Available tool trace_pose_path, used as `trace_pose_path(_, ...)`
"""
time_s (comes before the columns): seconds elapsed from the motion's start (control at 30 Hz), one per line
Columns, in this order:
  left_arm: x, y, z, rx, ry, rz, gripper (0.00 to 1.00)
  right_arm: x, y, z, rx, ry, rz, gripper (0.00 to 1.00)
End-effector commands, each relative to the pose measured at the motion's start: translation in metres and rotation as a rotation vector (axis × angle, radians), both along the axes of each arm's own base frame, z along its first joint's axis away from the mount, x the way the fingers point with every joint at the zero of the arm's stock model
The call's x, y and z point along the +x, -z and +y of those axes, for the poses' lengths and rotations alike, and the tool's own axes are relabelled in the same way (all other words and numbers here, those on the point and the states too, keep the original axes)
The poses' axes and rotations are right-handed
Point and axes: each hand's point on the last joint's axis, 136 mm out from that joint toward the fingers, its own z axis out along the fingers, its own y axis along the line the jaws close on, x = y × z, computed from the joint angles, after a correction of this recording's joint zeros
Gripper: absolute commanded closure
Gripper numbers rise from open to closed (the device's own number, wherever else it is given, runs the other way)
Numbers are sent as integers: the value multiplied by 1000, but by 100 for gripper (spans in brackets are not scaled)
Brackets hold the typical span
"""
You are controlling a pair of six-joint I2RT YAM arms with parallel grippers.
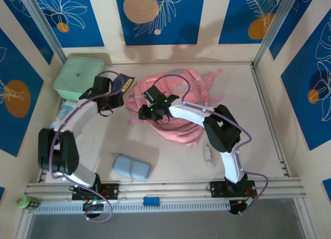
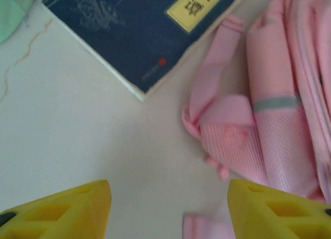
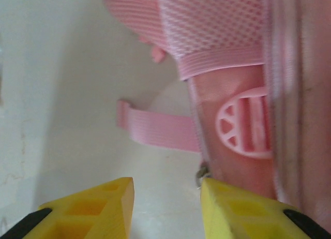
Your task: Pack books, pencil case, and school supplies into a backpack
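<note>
Both grippers stand open and empty: the left gripper [image 2: 168, 210] near a navy book [image 2: 129, 37], the right gripper [image 3: 166, 208] just beside the pink backpack [image 3: 227, 42]

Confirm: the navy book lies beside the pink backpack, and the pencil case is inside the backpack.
Not inside: the top view shows the pencil case lying on the table by its near edge. The navy book does lie beside the pink backpack.

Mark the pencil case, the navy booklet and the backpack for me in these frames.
pencil case [image 1: 132, 167]: top external view, middle of the blue-grey pouch.
navy booklet [image 2: 124, 32]: left wrist view, plain blue cover left of its yellow label.
backpack [image 1: 199, 89]: top external view, pink fabric on its far side.
</note>
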Motion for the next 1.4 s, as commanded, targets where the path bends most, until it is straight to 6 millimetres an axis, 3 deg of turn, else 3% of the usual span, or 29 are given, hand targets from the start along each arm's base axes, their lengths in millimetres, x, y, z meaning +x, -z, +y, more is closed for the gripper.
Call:
trace_pose_path(0.0,37,-8,4,48,11,-36,36,14,8,-14,-15,51,6,62)
trace_pose_path(0.2,90,9,13,127,12,-25,21,30,25,-49,-70,117,10,63)
trace_pose_path(0.43,136,30,15,112,31,18,12,44,24,-83,-139,173,2,63)
trace_pose_path(0.63,165,48,25,49,23,59,6,33,-6,-71,-82,106,-48,63)
trace_pose_path(0.8,177,64,30,38,6,86,1,14,-33,-59,-22,69,-84,62)
trace_pose_path(1.03,175,90,33,16,-19,155,1,2,-53,-58,-2,43,-115,62)
trace_pose_path(1.13,163,102,31,-4,-44,219,2,1,-53,-62,-5,47,-122,62)
trace_pose_path(1.23,148,102,22,-32,-54,245,3,-1,-53,-65,-7,48,-122,62)
trace_pose_path(1.37,112,107,23,-37,-131,302,4,-2,-50,-71,-5,63,-102,62)
